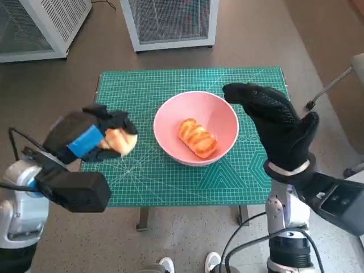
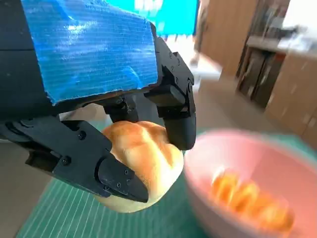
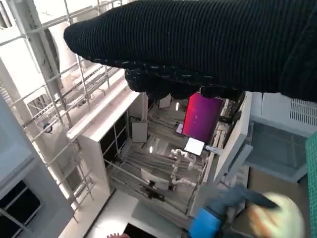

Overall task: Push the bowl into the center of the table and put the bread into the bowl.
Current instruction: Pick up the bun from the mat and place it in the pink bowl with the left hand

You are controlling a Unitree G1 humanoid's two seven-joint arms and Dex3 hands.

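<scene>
Left hand (image 1: 94, 136) grips a pale bread roll (image 1: 118, 141) over the left part of the green cutting mat (image 1: 170, 182), just left of the pink bowl (image 1: 222, 122); the blue-taped back leaves most of the roll in sight in the head view. In the left wrist view black fingers (image 2: 176, 106) clamp the roll (image 2: 141, 158) from both sides, its underside cut off by the thumb part; the bowl (image 2: 257, 163) beside it is blurred. The roll is clear of the mat. The bowl sits about mid-table with a glazed orange bread piece (image 1: 197, 137) already inside, lying on the bottom. Right hand (image 1: 278, 125) hovers right of the bowl, glove fingers spread, holding nothing; fingertip well above the rim, no contact. Right wrist view is turned: glove (image 3: 198, 44) fills the top, its fingers barely show; a blurred left hand with the roll (image 3: 275, 218) is at the frame edge. White mesh cabinets (image 1: 170, 20) are cut off at the head view's far edge.
</scene>
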